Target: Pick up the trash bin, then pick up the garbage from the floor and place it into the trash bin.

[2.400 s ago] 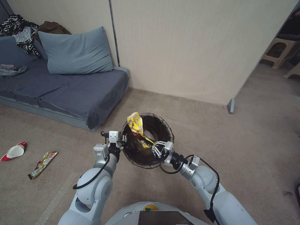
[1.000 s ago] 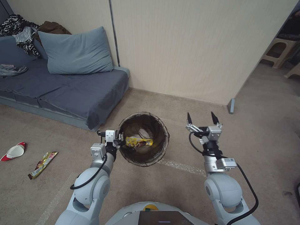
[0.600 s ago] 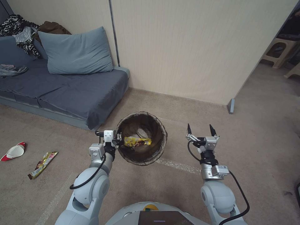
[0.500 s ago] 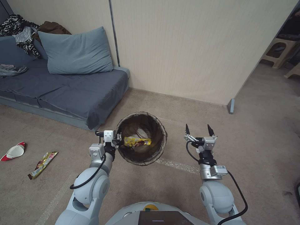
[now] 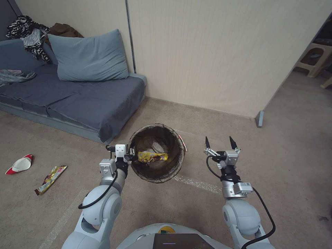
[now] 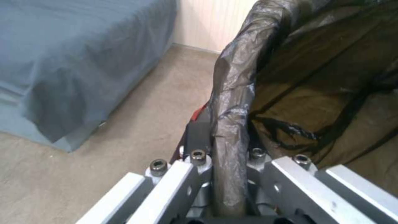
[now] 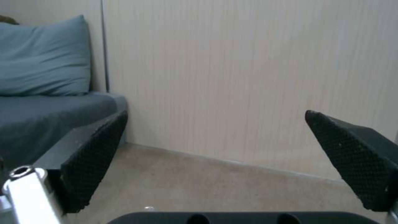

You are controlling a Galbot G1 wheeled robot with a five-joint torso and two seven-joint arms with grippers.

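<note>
Grey-blue sofa (image 5: 69, 100) upper left of frame, blue pillow (image 5: 90, 57) propped against beige wall panel (image 5: 214, 52). Patterned clothes (image 5: 29, 36) heaped at far corner. Beige plastic stool (image 5: 316, 60) upper right. Tan carpet (image 5: 294, 166) throughout.

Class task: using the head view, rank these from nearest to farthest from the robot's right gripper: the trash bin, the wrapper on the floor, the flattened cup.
From the right gripper:
1. Trash bin, just to its left, held by the left gripper.
2. Wrapper, on the floor far left.
3. Cup, farther left.
</note>
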